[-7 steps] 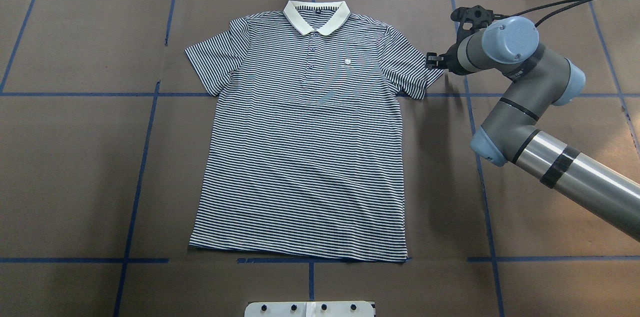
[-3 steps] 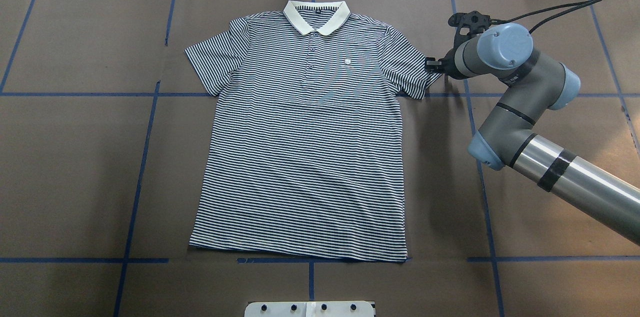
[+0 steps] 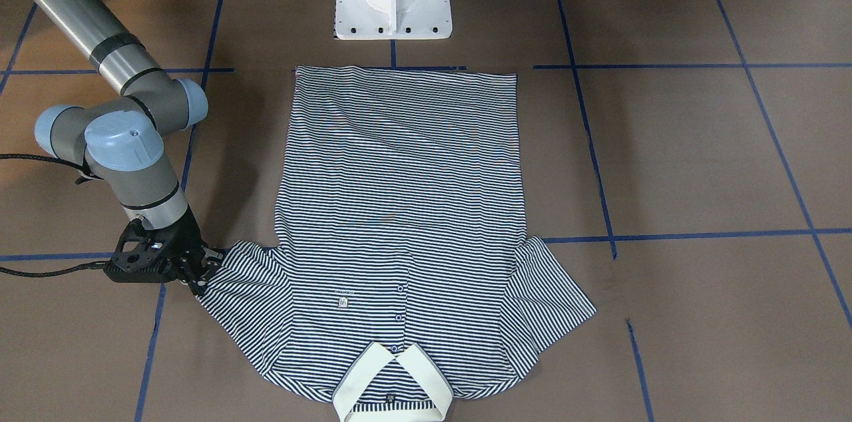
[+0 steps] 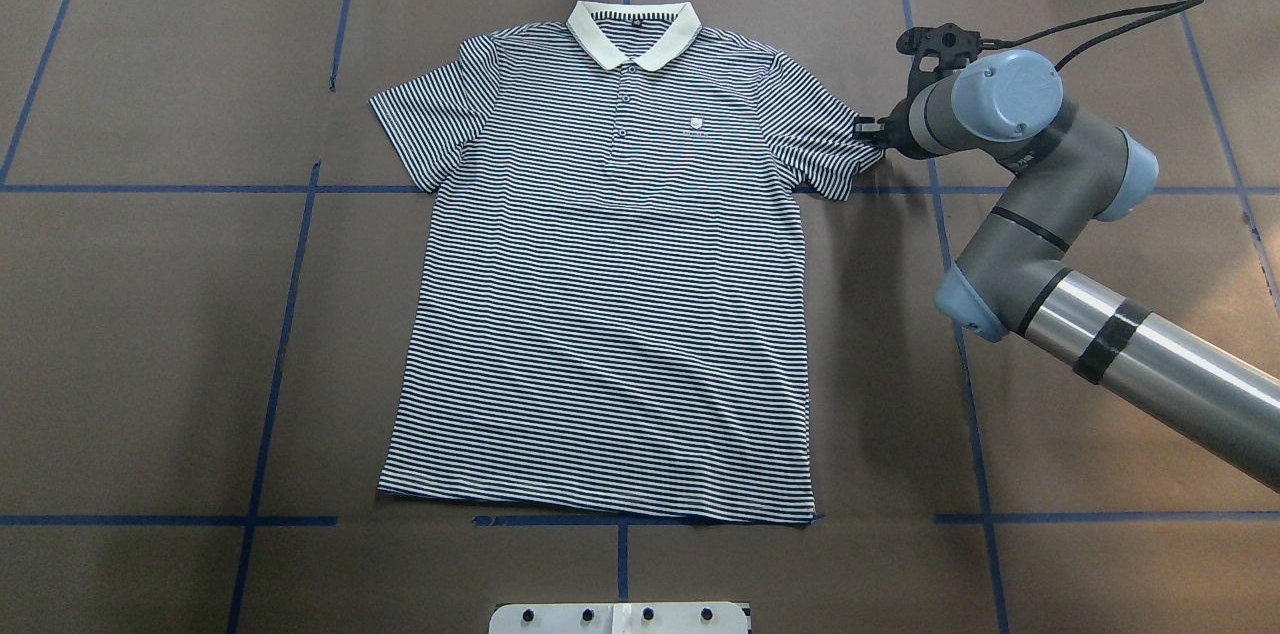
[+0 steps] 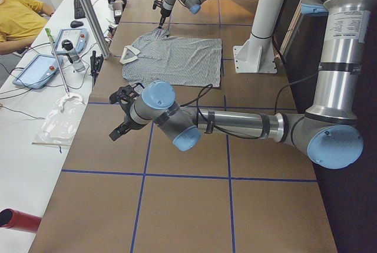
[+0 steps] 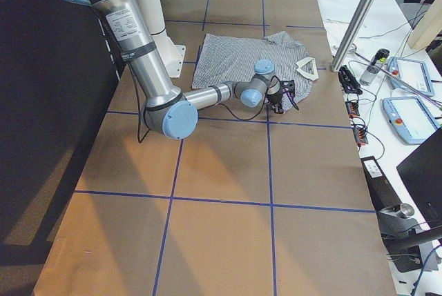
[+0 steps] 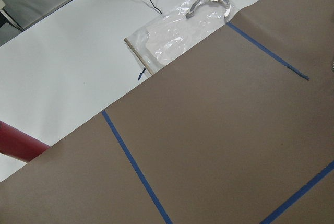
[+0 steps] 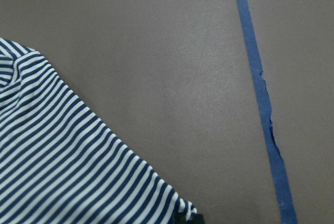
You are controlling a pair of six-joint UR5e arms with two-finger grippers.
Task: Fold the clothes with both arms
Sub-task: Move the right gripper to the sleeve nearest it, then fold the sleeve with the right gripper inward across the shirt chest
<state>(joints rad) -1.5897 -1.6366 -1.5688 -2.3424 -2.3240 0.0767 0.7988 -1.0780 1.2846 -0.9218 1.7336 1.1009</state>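
as the right gripper has edged up to the sleeve of the polo shirt, spread flat on the table, a pinch seems next; whether it has clamped, i cannot tell.

The polo shirt lies flat; the right tool sits at its sleeve edge.

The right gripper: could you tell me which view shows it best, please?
Exterior front-facing: the right gripper shows unobstructed at the polo shirt sleeve. Overhead, the wrist hides most; exterior right shows it small.
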